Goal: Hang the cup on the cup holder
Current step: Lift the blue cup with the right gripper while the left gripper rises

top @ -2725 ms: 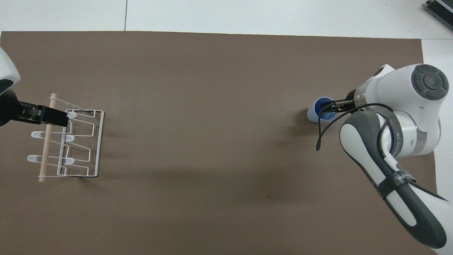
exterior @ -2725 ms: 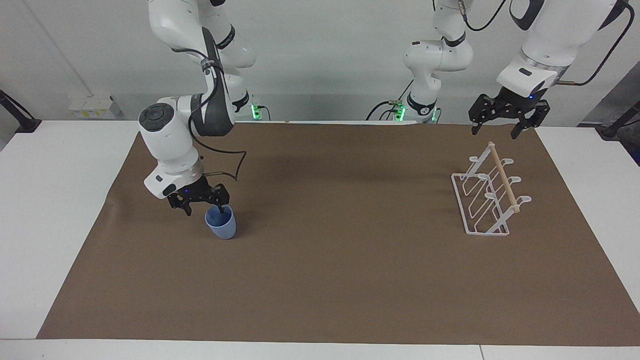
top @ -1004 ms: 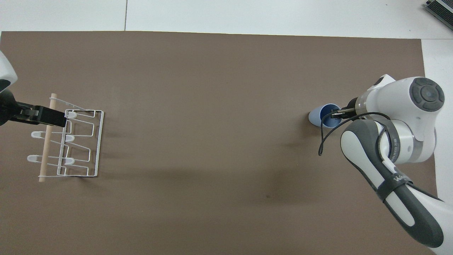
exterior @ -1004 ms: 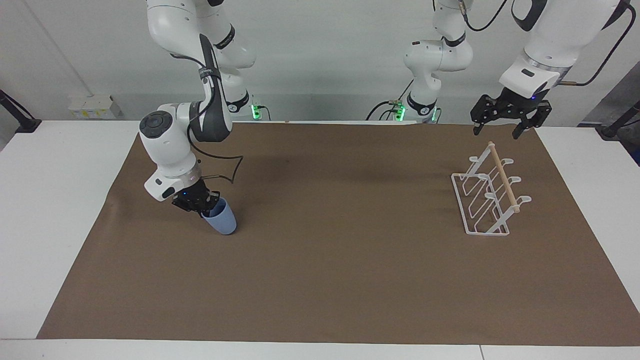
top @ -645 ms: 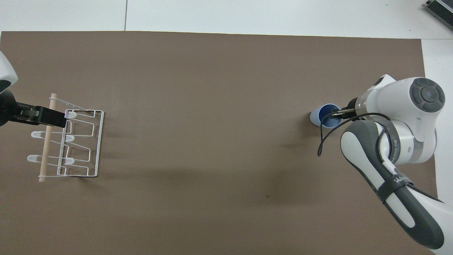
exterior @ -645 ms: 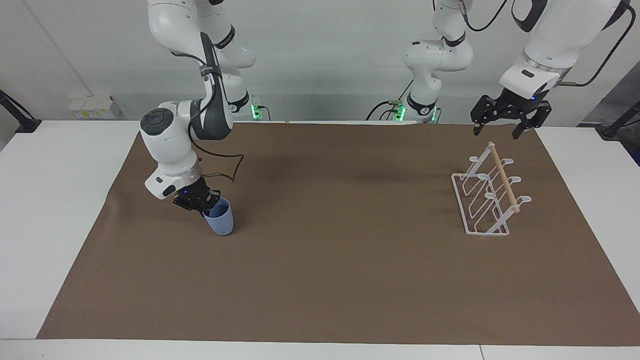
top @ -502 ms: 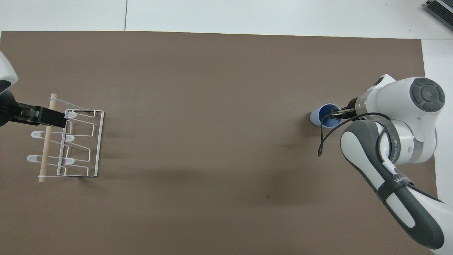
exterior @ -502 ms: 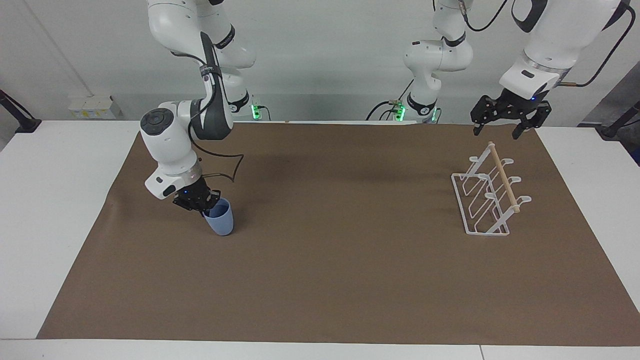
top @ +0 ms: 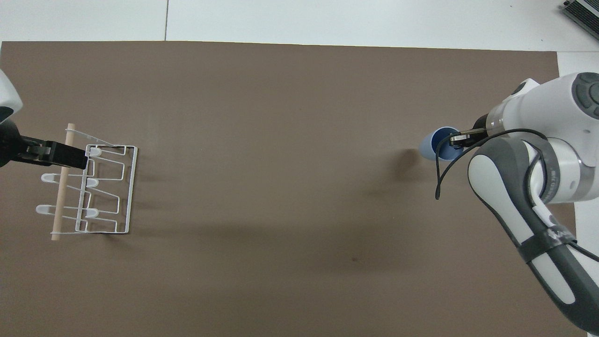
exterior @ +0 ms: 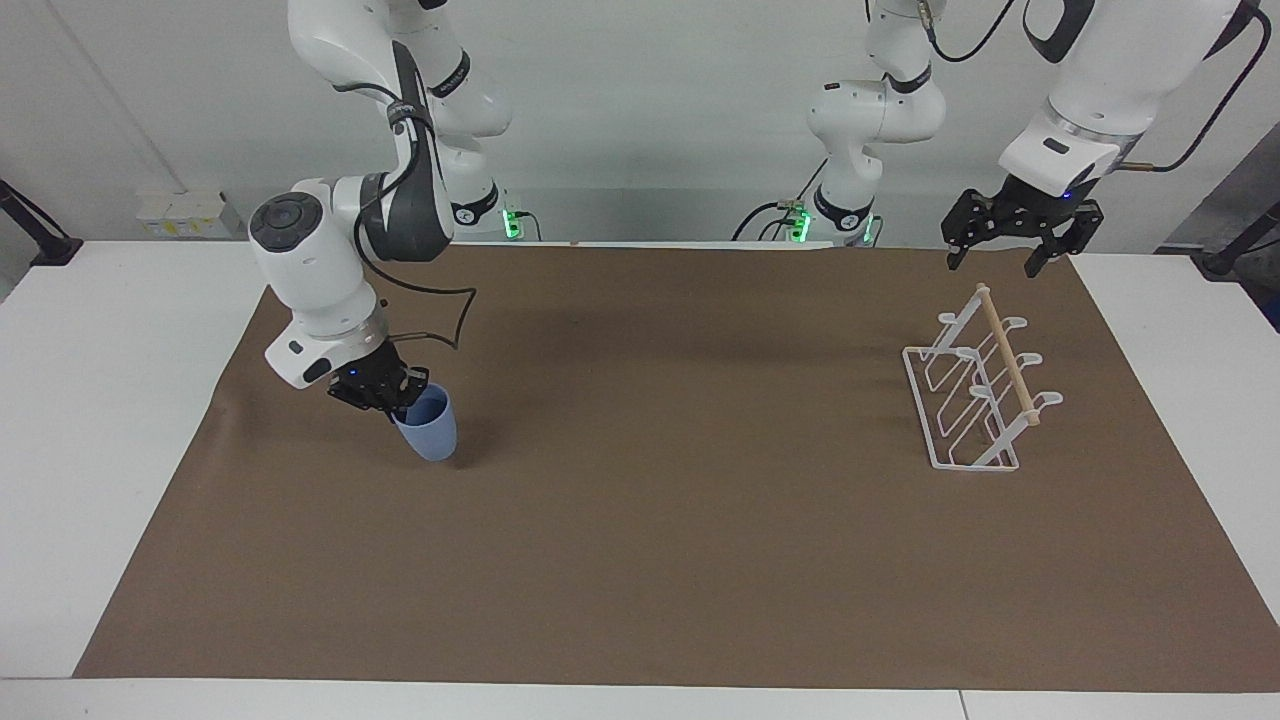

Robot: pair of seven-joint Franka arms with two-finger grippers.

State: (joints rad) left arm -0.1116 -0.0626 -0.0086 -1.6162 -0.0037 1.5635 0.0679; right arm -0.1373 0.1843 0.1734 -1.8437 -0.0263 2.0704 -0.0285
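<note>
The light-blue cup (exterior: 428,428) is tilted and hangs a little above the brown mat, near the right arm's end of the table. My right gripper (exterior: 397,397) is shut on its rim, with one finger inside the cup. In the overhead view the cup (top: 439,144) shows its open mouth, with the right gripper (top: 457,140) at the rim. The white wire cup holder (exterior: 975,385) with its wooden dowel stands on the mat at the left arm's end and also shows in the overhead view (top: 100,189). My left gripper (exterior: 1003,258) waits open and empty above the holder.
The brown mat (exterior: 680,520) covers most of the white table (exterior: 90,420). The wide middle stretch of mat lies between the cup and the holder. A cable loops from the right arm's wrist (exterior: 455,320).
The right gripper shut on the cup's rim, tilted it, then lifted it off the mat and drew it slightly toward the right arm's end. The left arm has barely moved.
</note>
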